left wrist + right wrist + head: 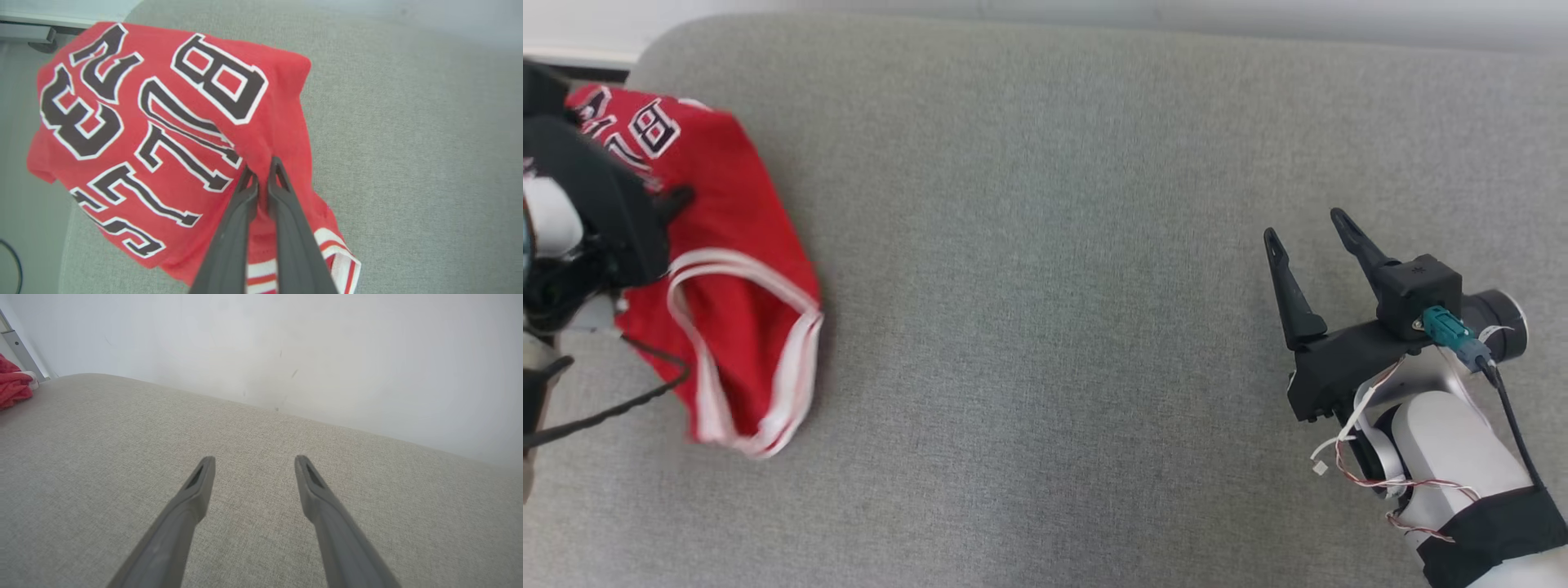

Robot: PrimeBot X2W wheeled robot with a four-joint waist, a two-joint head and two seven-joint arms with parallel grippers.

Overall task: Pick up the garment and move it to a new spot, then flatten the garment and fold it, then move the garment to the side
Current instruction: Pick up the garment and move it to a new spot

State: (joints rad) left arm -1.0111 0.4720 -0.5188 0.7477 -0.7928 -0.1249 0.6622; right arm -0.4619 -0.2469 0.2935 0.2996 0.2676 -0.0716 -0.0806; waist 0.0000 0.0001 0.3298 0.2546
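A red garment (743, 269) is shown crumpled at the left end of a grey cushion (1045, 245), near its rear corner, with black, white-edged lettering turned upward and a white-trimmed opening lying toward the front. In the left wrist view the left gripper (261, 169) is seen pressed into the cloth just beside the lettering. Its two fingers are drawn almost together and a fold of red fabric is pinched between the tips, so the garment is grasped. The pinched part of the cloth is raised off the cushion. In the head view this gripper is largely masked by its own dark wrist housing at the left edge, over the garment. The right gripper (1305, 225) is held well apart from the garment, above the bare right part of the cushion, its fingers spread wide with nothing between them. In the right wrist view the garment is glimpsed at the far left edge, and a pale wall (286, 343) is seen behind the cushion.
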